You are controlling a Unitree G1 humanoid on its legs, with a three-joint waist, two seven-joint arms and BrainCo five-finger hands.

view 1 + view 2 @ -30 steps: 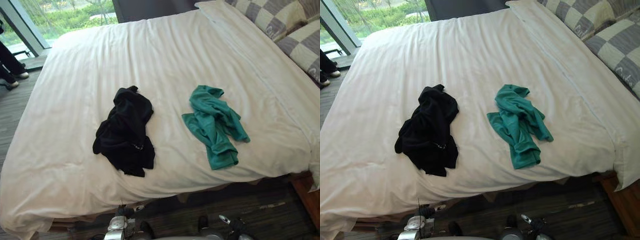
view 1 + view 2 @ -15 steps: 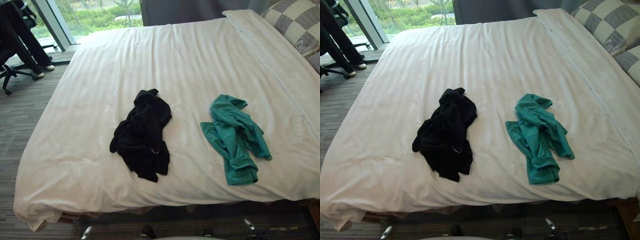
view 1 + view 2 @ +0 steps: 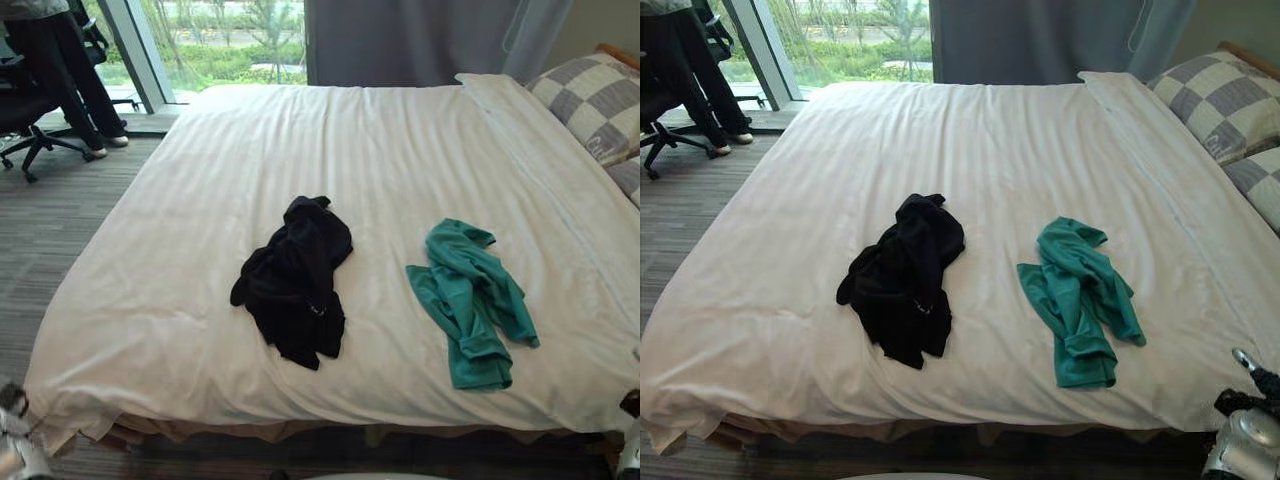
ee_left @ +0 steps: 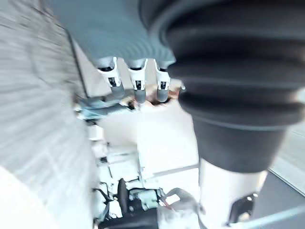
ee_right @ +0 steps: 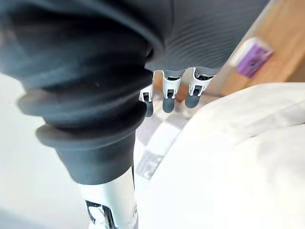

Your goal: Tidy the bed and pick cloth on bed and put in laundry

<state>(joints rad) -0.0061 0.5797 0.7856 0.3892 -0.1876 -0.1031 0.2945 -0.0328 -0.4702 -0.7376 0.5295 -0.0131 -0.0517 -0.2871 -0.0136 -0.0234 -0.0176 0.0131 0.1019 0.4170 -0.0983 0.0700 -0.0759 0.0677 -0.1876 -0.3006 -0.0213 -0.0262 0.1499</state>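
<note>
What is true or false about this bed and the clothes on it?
1. Two garments lie on the bed. True: a black garment and a green garment.
2. The black one lies to the green one's right. False: it lies to its left.
3. The garments overlap. False: they lie apart.
4. Checked pillows lie at the bed's right end. True.
5. One hand holds the green garment. False: the left hand and right hand hold nothing.
</note>
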